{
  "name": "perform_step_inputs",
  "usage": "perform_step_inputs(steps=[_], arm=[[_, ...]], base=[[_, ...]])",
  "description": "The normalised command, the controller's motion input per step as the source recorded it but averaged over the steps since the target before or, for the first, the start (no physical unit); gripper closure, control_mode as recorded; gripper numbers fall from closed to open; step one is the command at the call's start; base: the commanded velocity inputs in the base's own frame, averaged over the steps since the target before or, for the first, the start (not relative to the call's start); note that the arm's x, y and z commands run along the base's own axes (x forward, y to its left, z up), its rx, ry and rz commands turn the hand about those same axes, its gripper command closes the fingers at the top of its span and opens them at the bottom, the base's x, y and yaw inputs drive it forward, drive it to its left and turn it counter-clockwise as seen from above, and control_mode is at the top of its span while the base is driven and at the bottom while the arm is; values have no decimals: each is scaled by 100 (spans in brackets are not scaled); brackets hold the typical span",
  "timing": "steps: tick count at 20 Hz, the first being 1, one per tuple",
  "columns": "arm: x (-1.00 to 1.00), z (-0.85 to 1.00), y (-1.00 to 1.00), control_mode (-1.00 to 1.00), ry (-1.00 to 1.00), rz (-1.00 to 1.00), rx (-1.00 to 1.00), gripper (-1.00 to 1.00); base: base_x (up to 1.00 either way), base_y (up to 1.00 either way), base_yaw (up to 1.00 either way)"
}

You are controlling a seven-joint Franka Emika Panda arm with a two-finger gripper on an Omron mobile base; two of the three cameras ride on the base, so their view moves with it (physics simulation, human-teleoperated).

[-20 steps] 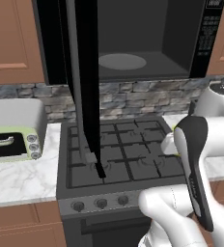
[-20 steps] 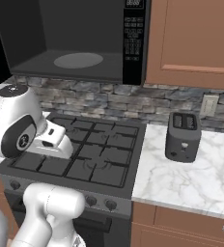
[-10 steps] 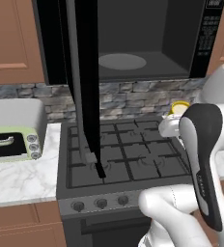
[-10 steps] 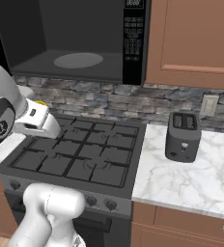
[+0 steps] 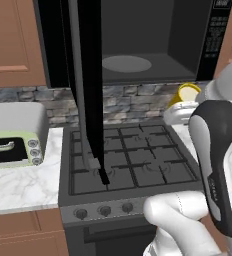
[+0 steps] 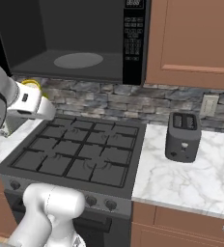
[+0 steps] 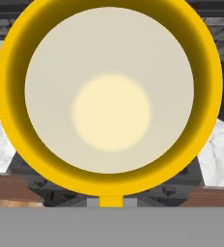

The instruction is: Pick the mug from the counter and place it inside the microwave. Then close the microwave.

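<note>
The yellow mug (image 5: 188, 92) hangs in the air in front of the stove's middle, out in front of the microwave (image 5: 153, 35), and my gripper (image 5: 184, 103) is shut on it. In the right base view the mug (image 6: 32, 85) peeks out behind my white hand at the far left. The hand view looks straight into the mug (image 7: 109, 96), with its cream inside and yellow rim. The microwave's tall dark door (image 5: 88, 75) stands wide open, baring the grey turntable (image 5: 126, 63). White marble counter (image 6: 191, 178) flanks the stove.
The open door juts out over the left side of the gas stovetop (image 5: 133, 160). A pale green toaster oven (image 5: 10, 150) sits on the left counter. A dark grey toaster (image 6: 182, 136) stands on the right counter. My own forearm (image 5: 215, 165) rises at the front right.
My arm has lifted the mug from low in front of the stove up toward the microwave's opening. The door, the toaster and the toaster oven have stayed where they were.
</note>
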Motion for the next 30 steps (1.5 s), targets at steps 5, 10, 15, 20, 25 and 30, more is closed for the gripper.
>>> perform_step_inputs(steps=[5, 10, 15, 20, 25, 30], arm=[[39, 35, 11, -100, -10, 0, 0, 100], [6, 61, 14, -100, -6, 0, 0, 100], [16, 19, 3, -100, 0, 0, 0, 100], [40, 0, 0, -100, 0, 0, 0, 100], [34, 8, 0, -100, 0, 0, 0, 100], [47, 0, 0, -100, 0, 0, 0, 100]], base=[[0, 0, 0], [0, 0, 0], [0, 0, 0], [0, 0, 0], [0, 0, 0], [0, 0, 0]])
